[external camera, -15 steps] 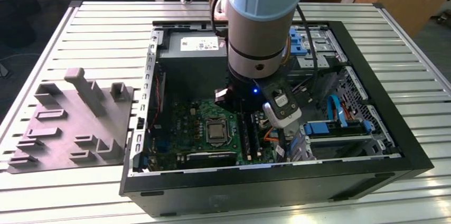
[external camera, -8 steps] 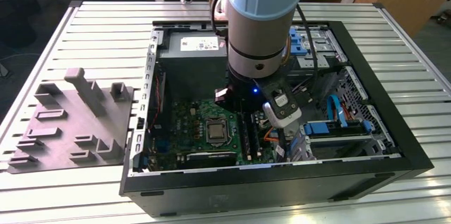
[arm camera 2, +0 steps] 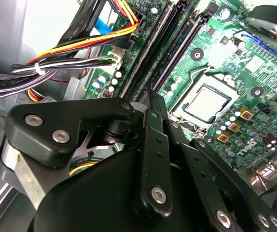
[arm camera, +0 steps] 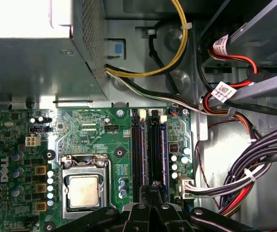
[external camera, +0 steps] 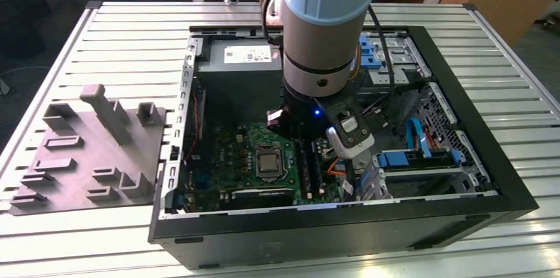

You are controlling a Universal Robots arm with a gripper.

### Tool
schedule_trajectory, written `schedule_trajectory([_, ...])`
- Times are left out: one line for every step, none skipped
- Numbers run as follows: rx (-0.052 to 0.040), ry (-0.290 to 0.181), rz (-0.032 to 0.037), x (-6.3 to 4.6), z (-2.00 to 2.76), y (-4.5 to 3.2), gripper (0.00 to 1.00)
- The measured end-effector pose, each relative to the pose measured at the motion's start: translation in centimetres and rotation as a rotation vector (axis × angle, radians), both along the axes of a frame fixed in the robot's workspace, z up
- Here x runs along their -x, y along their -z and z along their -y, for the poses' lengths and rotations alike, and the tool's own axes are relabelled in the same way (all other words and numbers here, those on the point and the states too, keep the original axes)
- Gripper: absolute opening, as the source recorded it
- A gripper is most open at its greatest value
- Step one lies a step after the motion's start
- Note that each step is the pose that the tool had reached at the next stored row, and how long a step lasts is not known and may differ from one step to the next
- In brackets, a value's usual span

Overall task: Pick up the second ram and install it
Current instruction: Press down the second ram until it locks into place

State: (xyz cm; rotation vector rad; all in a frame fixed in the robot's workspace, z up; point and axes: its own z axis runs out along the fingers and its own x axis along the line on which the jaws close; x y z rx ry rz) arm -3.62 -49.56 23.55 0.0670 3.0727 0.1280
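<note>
First wrist view: gripper hangs low over the memory slots, just above the board; it is clenched shut on nothing; just beyond it the second ram stands on edge in the outer slot, beside the green motherboard's processor socket; farther off, the grey power-supply box and cable bundle. Risk as we judge it: an uneven downward press could leave one end unlatched or flex the board; the cables alongside could snag.

Slatted aluminium table, open black computer case lying on its side on it, grey moulded fixture tray beside the case toward the exterior view's left.
</note>
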Motion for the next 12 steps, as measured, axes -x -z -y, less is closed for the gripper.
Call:
schedule_trajectory([0.0002,0.0,0.0,0.0,-0.01,-0.01,0.1])
schedule_trajectory([0.0004,0.0,-0.0001,0.0,-0.05,-0.02,0.1])
schedule_trajectory([0.0002,0.0,-0.0001,0.0,-0.15,-0.01,0.1])
schedule_trajectory([0.0001,0.0,0.0,0.0,-0.28,0.0,0.1])
schedule_trajectory([0.0001,0.0,0.0,0.0,-0.44,-0.01,0.1])
schedule_trajectory([0.0002,0.0,-0.0001,0.0,-0.64,-0.01,0.1])
schedule_trajectory([0.0,0.0,0.0,0.0,-0.86,0.0,0.1])
schedule_trajectory([0.0001,0.0,0.0,0.0,-1.12,0.0,0.1])
schedule_trajectory([0.0,0.0,0.0,0.0,-1.39,0.0,0.1])
schedule_trajectory([0.0001,0.0,-0.0001,0.0,-1.67,0.0,0.1])
schedule_trajectory([0.0001,0.0,-0.0001,0.0,-1.96,0.0,0.1])
schedule_trajectory([0.0001,0.0,0.0,0.0,-2.21,0.0,0.1])
